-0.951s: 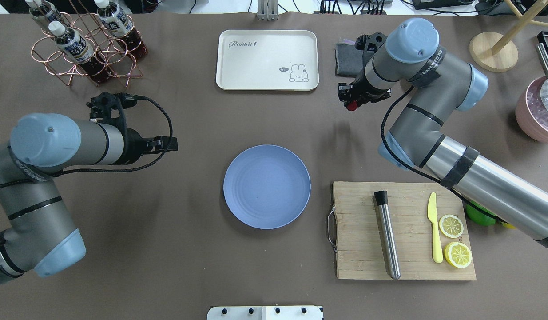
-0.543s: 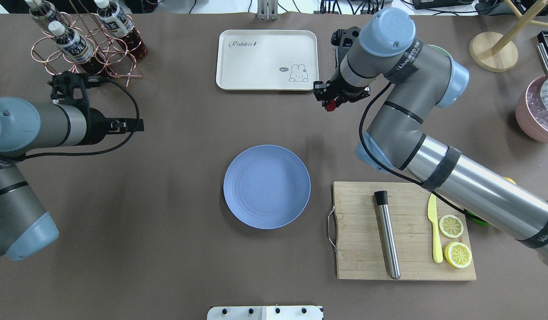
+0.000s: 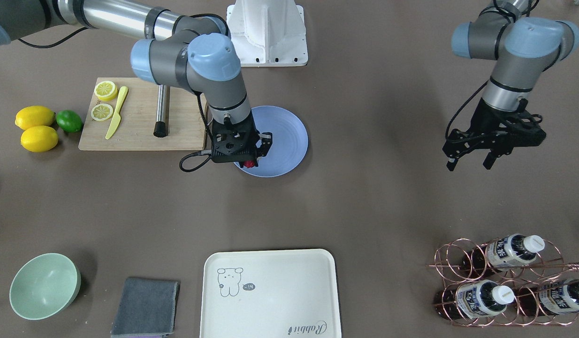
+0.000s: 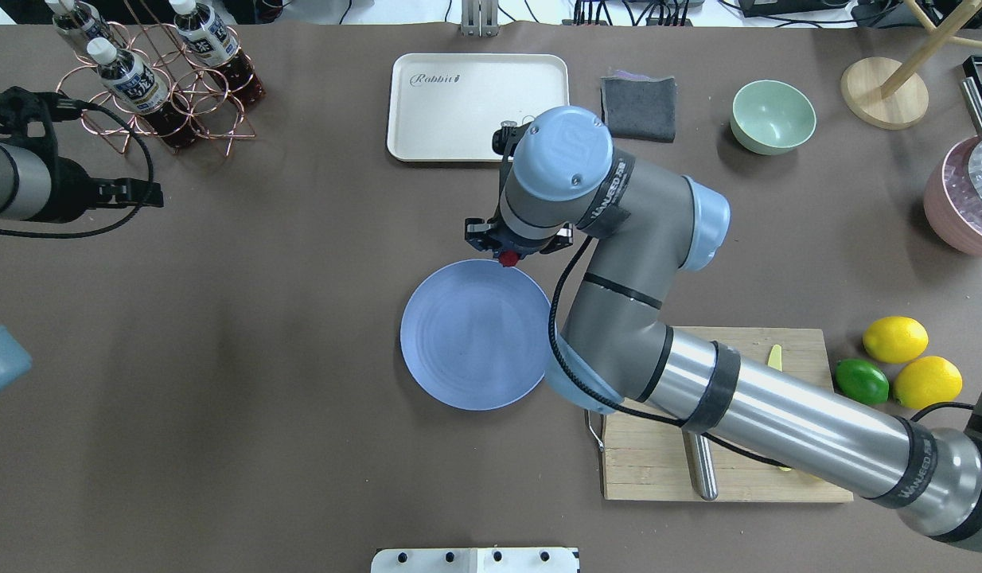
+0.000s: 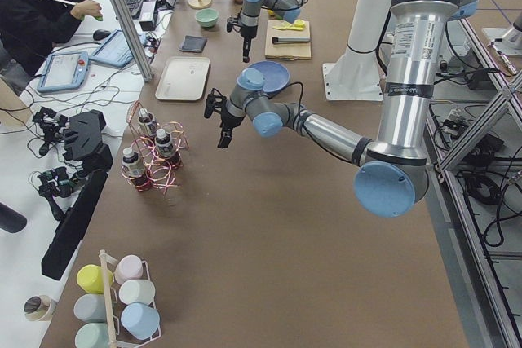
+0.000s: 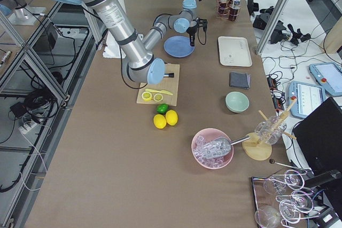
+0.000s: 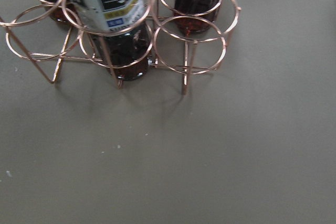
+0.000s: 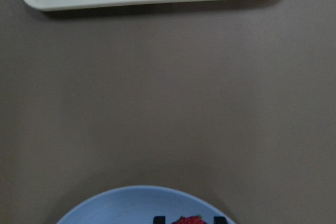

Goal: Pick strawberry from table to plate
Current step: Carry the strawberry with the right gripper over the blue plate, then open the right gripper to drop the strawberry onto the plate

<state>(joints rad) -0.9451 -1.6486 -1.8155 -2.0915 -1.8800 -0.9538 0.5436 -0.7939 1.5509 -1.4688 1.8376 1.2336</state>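
Fingers (image 8: 158,220) first: pinching the strawberry (image 4: 508,259), right gripper (image 3: 250,162) just inside the far rim of the plate (image 4: 459,374). Could easily roll onto the table (image 4: 284,446) if dropped this near the edge.

I am getting even, fairly bright light falling from above across the tabletop (image 4: 260,446). Shadows are lying soft and faint: a dim patch is spreading to the left of the plate (image 4: 475,350) in the overhead view, and another is sitting just beyond the plate in the front-facing view. To the right of the plate, the right arm (image 4: 777,414) is throwing a pale sheen off its metal tube. The right wrist camera is giving me a soft picture, with the strawberry (image 8: 187,219) showing as a fuzzy red blob over the plate's blurred rim. The left wrist camera is rendering the copper rack (image 7: 189,24) crisply, with thin soft shadows under it.
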